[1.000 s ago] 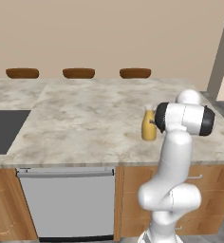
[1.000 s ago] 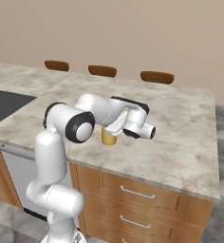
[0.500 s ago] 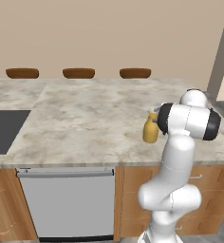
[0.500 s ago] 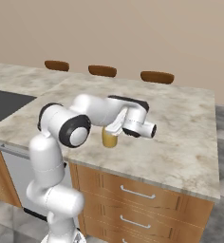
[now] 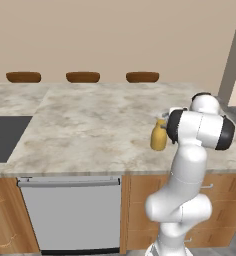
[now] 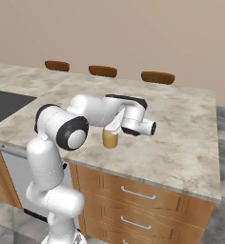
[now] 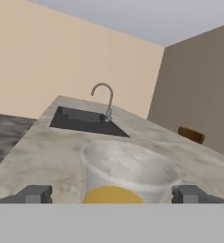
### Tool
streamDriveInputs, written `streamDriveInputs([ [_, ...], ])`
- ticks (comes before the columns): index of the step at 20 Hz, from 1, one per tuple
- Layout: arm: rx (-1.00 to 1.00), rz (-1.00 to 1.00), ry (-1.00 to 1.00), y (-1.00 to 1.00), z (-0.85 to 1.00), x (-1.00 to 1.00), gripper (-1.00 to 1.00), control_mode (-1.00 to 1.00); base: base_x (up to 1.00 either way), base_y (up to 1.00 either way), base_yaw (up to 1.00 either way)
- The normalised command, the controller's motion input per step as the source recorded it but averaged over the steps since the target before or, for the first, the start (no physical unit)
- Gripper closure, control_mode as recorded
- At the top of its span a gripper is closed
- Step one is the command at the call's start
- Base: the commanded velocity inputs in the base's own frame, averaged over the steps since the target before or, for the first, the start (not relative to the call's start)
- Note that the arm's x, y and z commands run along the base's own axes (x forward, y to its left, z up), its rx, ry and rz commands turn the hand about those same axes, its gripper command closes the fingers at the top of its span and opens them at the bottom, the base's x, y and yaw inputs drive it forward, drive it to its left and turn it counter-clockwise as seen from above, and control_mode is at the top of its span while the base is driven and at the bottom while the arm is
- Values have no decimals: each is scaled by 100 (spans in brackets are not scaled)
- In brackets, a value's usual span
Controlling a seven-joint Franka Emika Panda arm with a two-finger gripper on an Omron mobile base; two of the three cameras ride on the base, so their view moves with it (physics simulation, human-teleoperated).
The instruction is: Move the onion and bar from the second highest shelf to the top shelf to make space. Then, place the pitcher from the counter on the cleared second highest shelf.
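Left base view: one pitcher [image 5: 158, 137], mustard-yellow, rounded body, stands upright on counter [image 5: 90, 125] just beside arm's elbow; three brown stool tops [image 5: 82, 76] along far edge.

Right base view: pitcher [image 6: 109, 138] under hand; gripper [image 6: 115, 126] at its neck.

Hand view: pale open rim and yellow body between two spread fingertips [image 7: 35, 194]; contact cannot be told. One sink [image 7: 85, 122], one faucet [image 7: 104, 99].

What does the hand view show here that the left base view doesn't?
Hand view: a sink with a curved faucet, and finger tips either side of the pitcher's pale neck.
Left base view: a steel appliance door, a dark inset and three brown seats.
Both: the pitcher on the counter.
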Motion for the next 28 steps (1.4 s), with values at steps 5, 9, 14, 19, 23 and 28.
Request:
streamDriveInputs([
  [5, 0, 0, 15, 2, -9, 0, -100, -100, 0, 0, 0],
  [9, -2, 0, 13, 26, -3, 0, 100, -100, 0, 0, 0],
  [14, 0, 0, 0, 6, 0, 0, 100, -100, 0, 0, 0],
  [19, -1, -12, 1, 20, 25, -18, 100, -100, 0, 0, 0],
  [23, -10, -50, 1, 38, 96, -60, 100, -100, 0, 0, 0],
  [28, -1, -66, 6, 26, 76, -67, 100, -100, 0, 0, 0],
])
